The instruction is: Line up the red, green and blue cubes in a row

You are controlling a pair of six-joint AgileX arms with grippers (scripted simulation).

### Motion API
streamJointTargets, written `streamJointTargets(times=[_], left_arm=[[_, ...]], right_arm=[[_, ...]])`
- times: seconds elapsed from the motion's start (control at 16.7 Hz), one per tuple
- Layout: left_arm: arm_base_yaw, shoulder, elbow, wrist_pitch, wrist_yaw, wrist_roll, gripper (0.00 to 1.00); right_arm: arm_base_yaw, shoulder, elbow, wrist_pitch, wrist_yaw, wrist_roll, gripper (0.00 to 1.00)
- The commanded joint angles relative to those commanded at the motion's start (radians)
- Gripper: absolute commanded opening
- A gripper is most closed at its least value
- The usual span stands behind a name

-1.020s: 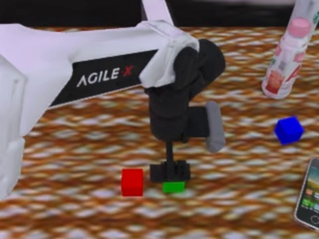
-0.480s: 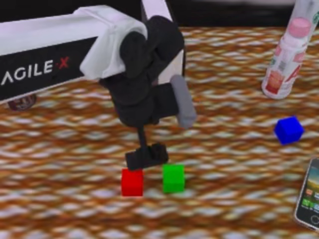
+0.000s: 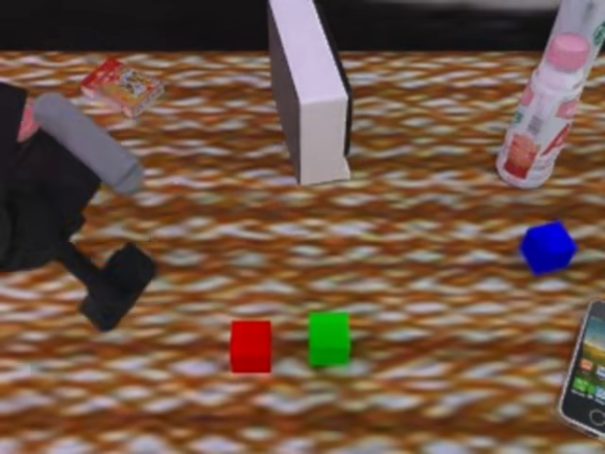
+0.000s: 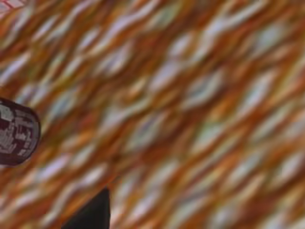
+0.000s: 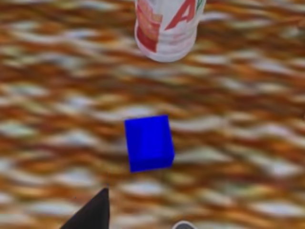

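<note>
Woven orange-brown tabletop (image 3: 425, 312): our matte red cube (image 3: 250, 345) and green cube (image 3: 329, 339) paired lower centre, blue cube (image 3: 547, 248) outstanding mid-right; left gripper (image 3: 115, 287) state unreadable.

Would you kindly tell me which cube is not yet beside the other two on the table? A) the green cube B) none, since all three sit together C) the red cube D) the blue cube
D: the blue cube sits alone toward the table's right side, near the bottle, while the red cube and the green cube sit side by side.
</note>
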Motion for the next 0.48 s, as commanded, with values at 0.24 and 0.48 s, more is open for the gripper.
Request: streamJointTargets(times=[0.24,0.48], left_arm=[[0.156,-0.44,-0.346,0.21,0.002,-0.156,1.0],[0.271,-0.774,-0.605,0.402,0.009,-0.288,1.0]], right_arm=[[0.026,0.432,0.3,-0.214,0.002,-0.025,1.0],[0.048,0.767,0.562,-0.387,0.002,-0.045,1.0]])
